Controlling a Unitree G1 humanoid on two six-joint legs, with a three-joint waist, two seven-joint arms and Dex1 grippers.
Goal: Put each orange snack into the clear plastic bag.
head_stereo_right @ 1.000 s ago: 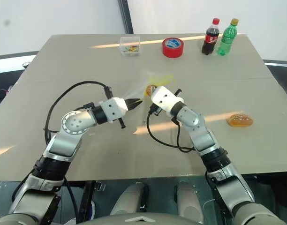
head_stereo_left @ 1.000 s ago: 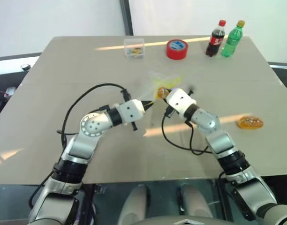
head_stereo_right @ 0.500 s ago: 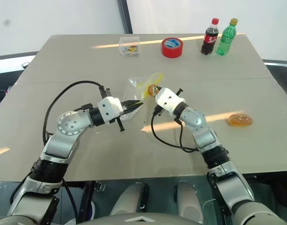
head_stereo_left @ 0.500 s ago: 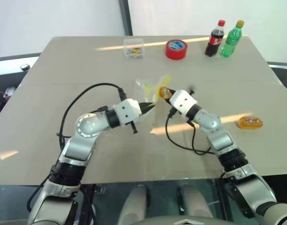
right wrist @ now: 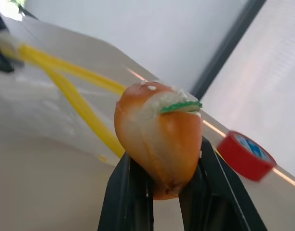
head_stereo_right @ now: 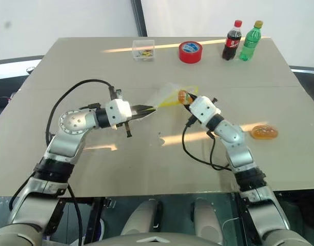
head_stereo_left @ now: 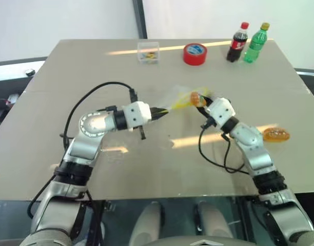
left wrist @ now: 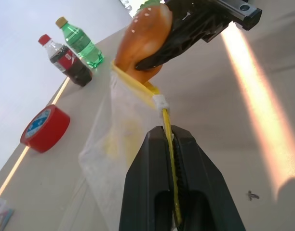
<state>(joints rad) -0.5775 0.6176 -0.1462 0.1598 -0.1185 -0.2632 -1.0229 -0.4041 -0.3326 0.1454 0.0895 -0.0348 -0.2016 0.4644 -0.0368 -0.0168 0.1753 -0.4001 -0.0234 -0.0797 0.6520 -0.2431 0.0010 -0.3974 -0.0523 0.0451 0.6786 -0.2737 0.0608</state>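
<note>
My left gripper (head_stereo_left: 162, 111) is shut on the yellow seal strip of the clear plastic bag (head_stereo_left: 178, 100) and holds it above the table's middle. The bag's mouth stretches toward my right gripper (head_stereo_left: 201, 101). That gripper is shut on one orange snack (head_stereo_left: 196, 98), a glossy orange-brown bun with pale speckles, right at the bag's yellow edge. In the left wrist view the snack (left wrist: 143, 36) touches the top of the bag (left wrist: 113, 144). In the right wrist view the snack (right wrist: 157, 127) sits between the black fingers (right wrist: 128, 192). A second orange snack (head_stereo_left: 275, 135) lies on the table at the right.
At the table's far edge stand a red tape roll (head_stereo_left: 194, 54), a cola bottle (head_stereo_left: 236, 42), a green bottle (head_stereo_left: 255, 42) and a small clear box (head_stereo_left: 148, 52). Black cables loop from both wrists over the table (head_stereo_left: 54, 92).
My right gripper has carried the snack to the right. The bag's mouth has stretched out after it, and the bag now hangs lifted between the two grippers.
</note>
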